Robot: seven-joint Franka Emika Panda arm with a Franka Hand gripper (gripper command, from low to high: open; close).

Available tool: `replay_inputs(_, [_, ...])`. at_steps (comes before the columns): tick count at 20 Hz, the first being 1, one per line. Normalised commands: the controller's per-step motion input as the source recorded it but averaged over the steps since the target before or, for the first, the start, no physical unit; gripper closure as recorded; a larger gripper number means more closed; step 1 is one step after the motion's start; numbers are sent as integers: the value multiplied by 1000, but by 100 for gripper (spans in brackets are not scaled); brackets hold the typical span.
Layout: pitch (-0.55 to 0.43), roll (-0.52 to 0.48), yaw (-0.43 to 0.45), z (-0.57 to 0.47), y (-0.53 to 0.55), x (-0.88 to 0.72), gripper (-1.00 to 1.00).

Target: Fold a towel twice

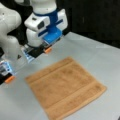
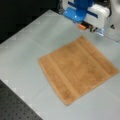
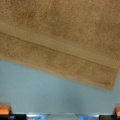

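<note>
The orange-brown towel (image 1: pixel 66 87) lies spread flat in a single layer on the grey table (image 1: pixel 100 57), with faint stripe bands near two edges; it shows in both front views (image 2: pixel 77 67). My gripper (image 1: pixel 28 64) hovers above the table just past the towel's corner at a front view's upper left, not touching the cloth. It is open wide, with nothing between its orange-tipped fingers (image 1: pixel 47 50). In the wrist view the towel (image 3: pixel 62 37) fills the upper part, its edge and one corner run across, and the gripper (image 3: pixel 61 111) straddles bare table below it.
My arm's white links (image 1: pixel 10 32) stand at a front view's left. A black perforated board (image 2: pixel 17 107) borders the table's edge at a front view's bottom left. Dark backdrop lies behind the table (image 2: pixel 25 50).
</note>
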Motion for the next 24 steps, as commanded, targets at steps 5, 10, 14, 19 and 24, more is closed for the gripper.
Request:
replay_inputs(5, [169,-65,-245,67,204,532,-100])
replay_inputs(10, [198,-130,-335,55,186,666,-100])
replay_inputs(14, [238,-178,-263,-1,209,667,-100])
replay_inputs(19, [247,-133,-200,-34,229,638,-100])
replay_inputs(24, [271,-126,-242,-50,240,664,-100])
